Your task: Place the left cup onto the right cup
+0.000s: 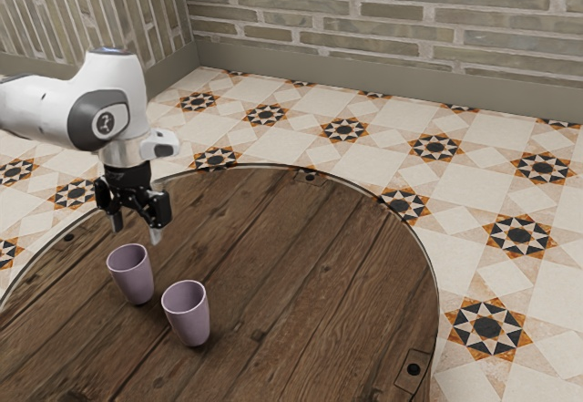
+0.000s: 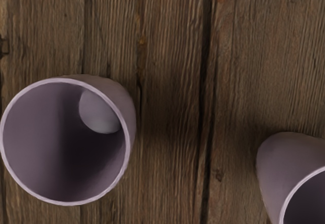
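Note:
Two mauve cups stand upright on the round wooden table (image 1: 301,265). The left cup (image 1: 130,273) is nearer the exterior view's left; the right cup (image 1: 187,312) stands a short way to its right and nearer the front. My gripper (image 1: 136,230) hangs just above the left cup's far rim, fingers open, holding nothing. In the wrist view the left cup (image 2: 66,140) shows from above with its hollow inside, and the right cup (image 2: 297,183) is cut off at the corner.
The table's rounded edge (image 1: 414,238) curves along the exterior view's right, with patterned floor tiles (image 1: 474,174) beyond and a brick wall (image 1: 383,10) behind. Bare wood stretches to the right of the cups.

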### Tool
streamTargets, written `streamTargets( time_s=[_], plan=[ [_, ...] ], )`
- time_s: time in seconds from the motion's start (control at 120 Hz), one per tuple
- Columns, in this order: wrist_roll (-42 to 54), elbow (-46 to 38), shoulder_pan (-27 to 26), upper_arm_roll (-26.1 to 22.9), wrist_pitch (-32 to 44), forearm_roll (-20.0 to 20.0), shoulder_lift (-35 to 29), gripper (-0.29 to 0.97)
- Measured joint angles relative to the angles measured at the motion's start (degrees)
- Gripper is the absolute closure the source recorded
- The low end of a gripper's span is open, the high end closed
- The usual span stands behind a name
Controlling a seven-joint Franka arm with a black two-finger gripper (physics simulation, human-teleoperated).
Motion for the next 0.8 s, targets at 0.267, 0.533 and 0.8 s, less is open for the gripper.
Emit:
streamTargets(
  time_s=[0.267, 0.533, 0.8],
  plan=[
    [-0.1, -2.3, 1.9, 0.2, 4.7, -0.4, 2.3, 0.10],
    [-0.2, -2.3, 3.1, 0.3, 7.0, -0.4, 5.1, 0.12],
    [-0.2, -2.0, 2.3, 0.3, 9.0, -0.4, 8.7, 0.14]
  ],
)
